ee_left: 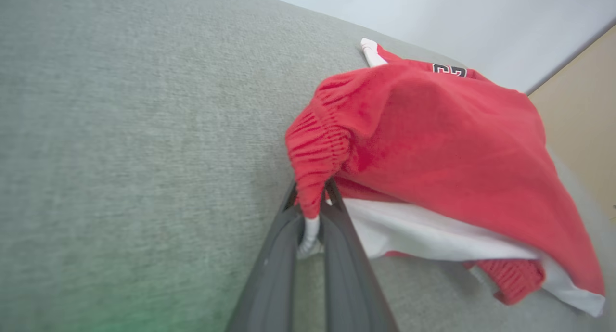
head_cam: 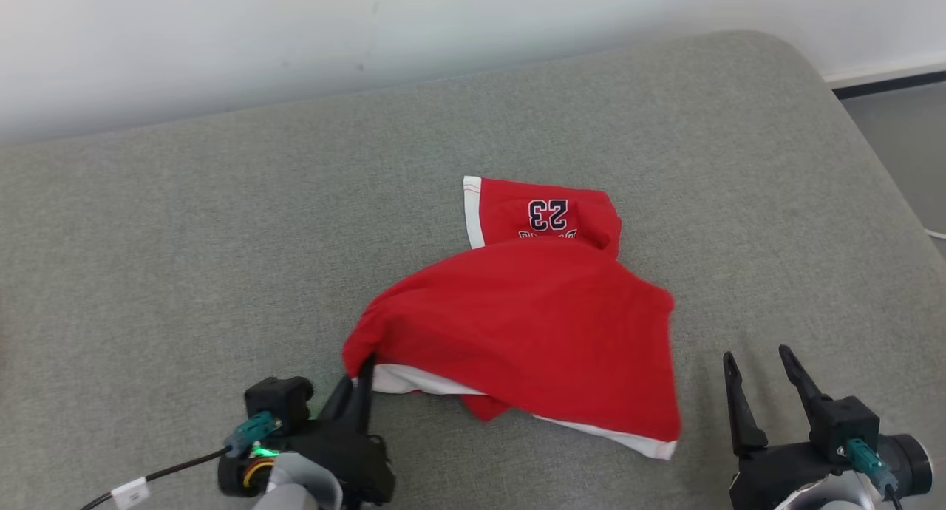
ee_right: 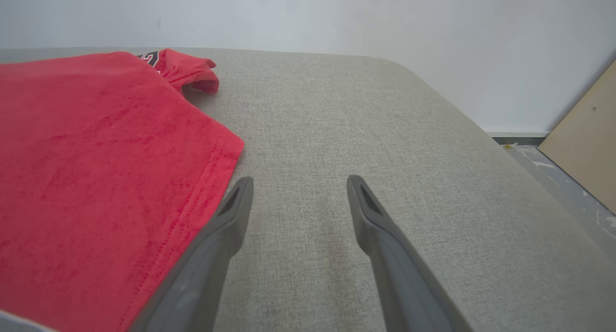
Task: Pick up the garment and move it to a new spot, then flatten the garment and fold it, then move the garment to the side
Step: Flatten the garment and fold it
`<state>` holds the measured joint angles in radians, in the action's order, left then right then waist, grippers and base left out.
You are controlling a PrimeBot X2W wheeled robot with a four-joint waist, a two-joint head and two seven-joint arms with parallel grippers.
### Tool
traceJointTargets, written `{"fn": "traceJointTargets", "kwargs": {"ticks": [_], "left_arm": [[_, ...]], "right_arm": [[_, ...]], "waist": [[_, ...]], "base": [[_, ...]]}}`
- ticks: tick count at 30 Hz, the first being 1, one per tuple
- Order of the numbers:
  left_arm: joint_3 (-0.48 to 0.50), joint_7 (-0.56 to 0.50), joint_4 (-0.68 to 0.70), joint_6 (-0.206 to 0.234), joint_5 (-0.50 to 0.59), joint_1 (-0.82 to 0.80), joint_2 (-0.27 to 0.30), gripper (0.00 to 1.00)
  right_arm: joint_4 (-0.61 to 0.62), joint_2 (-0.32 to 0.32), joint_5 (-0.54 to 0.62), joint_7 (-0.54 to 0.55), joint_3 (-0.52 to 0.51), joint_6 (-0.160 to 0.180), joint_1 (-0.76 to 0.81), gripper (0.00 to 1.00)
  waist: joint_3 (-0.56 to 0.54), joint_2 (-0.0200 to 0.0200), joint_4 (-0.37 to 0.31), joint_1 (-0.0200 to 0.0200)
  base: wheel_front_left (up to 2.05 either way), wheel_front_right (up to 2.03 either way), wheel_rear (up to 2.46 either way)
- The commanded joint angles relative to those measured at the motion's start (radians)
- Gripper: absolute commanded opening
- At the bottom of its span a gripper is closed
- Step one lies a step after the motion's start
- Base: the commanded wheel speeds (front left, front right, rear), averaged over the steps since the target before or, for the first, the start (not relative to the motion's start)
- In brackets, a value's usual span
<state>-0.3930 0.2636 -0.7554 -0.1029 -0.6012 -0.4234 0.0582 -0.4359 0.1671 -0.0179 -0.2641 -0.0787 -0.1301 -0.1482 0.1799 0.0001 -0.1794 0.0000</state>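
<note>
Left claw (head_cam: 362, 373): closed, pinching the near-left corner of the garment (head_cam: 532, 325); nearer arm.
Right claw (head_cam: 757, 366): wide, empty, just right of the near hem.
Garment: red, crumpled, mid padded surface (head_cam: 185, 236); long axis near-to-far, numbered end pointing toward the wall (head_cam: 222, 37).

R gripper (ee_right: 299, 179) by red garment (ee_right: 96, 178)
</note>
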Motion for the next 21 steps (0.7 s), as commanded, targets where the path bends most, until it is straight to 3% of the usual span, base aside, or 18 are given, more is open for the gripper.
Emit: {"fn": "traceJointTargets", "kwargs": {"ticks": [1,9,17,18,19,21], "left_arm": [[0.02,0.002,-0.006,0.012,0.03,0.018,0.017,0.0],[0.169,0.002,0.017,0.094,0.155,0.086,0.065,0.0],[0.248,0.002,0.045,0.091,0.219,0.151,0.074,0.0],[0.258,0.002,0.057,0.089,0.23,0.16,0.071,0.43],[0.266,0.002,0.067,0.086,0.237,0.171,0.068,1.0],[0.285,0.002,0.088,0.08,0.26,0.194,0.06,1.0]], "right_arm": [[0.0,-0.009,-0.007,0.0,0.0,-0.001,0.013,1.0],[-0.004,-0.03,-0.012,0.0,0.012,-0.001,0.034,1.0],[-0.013,-0.044,-0.015,0.0,0.028,-0.001,0.045,1.0],[-0.013,-0.045,-0.016,0.0,0.03,-0.001,0.047,1.0],[-0.015,-0.046,-0.017,0.0,0.033,-0.001,0.048,1.0],[-0.017,-0.05,-0.019,0.0,0.038,-0.001,0.049,1.0]], "waist": [[-0.017,-0.0001,0.018,0.0],[-0.06,-0.0001,0.069,0.0],[-0.079,-0.0001,0.103,0.0],[-0.083,-0.0001,0.107,0.0],[-0.085,-0.0001,0.11,0.0],[-0.093,-0.0001,0.114,0.0]], "base": [[0.0,0.0,0.0],[0.0,0.0,0.0],[0.0,0.0,0.0],[0.0,0.0,0.0],[0.0,0.0,0.0],[0.0,0.0,0.0]]}}
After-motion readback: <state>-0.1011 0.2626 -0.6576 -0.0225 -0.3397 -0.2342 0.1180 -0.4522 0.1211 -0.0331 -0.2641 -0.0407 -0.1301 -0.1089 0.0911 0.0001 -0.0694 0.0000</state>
